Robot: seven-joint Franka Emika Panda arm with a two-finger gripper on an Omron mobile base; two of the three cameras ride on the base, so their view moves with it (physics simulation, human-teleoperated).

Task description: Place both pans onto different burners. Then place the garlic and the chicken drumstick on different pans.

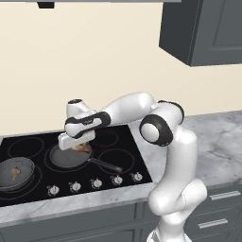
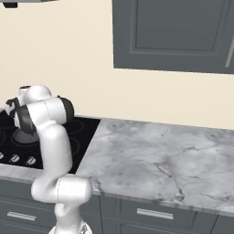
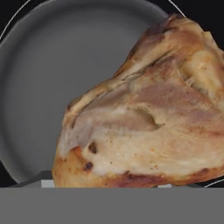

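Right now the white arm bends over the black cooktop (image 1: 28,146), and its gripper (image 1: 79,147) hangs low over the shallower pan (image 1: 66,158), which sits on the middle burner (image 1: 57,166) with its thin black handle running out toward four o'clock. The chicken drumstick (image 1: 82,148) shows as an orange-brown lump just under the hand, at about one o'clock inside that pan; from where I stand I cannot tell whether it lies on the pan floor or hangs slightly above it. In the hand view the drumstick (image 3: 144,113) looms large, browned skin and pale meat, spreading from the centre to the three o'clock edge, with the grey floor of the pan (image 3: 48,78) behind it toward ten o'clock. The fingertips are hidden there, so I cannot tell whether the gripper is clamped on the meat or merely standing open around it. Over at the cooktop's nine o'clock side sits the deeper pan (image 1: 16,174) on its own burner, and a small pale yellowish lump, the garlic (image 1: 16,172), lies on its speckled inside. A row of silver knobs (image 1: 96,183) lines the cooktop's front edge, and the grey marbled bench (image 2: 160,160) stretches away to three o'clock beneath dark wall cabinets (image 2: 173,34).
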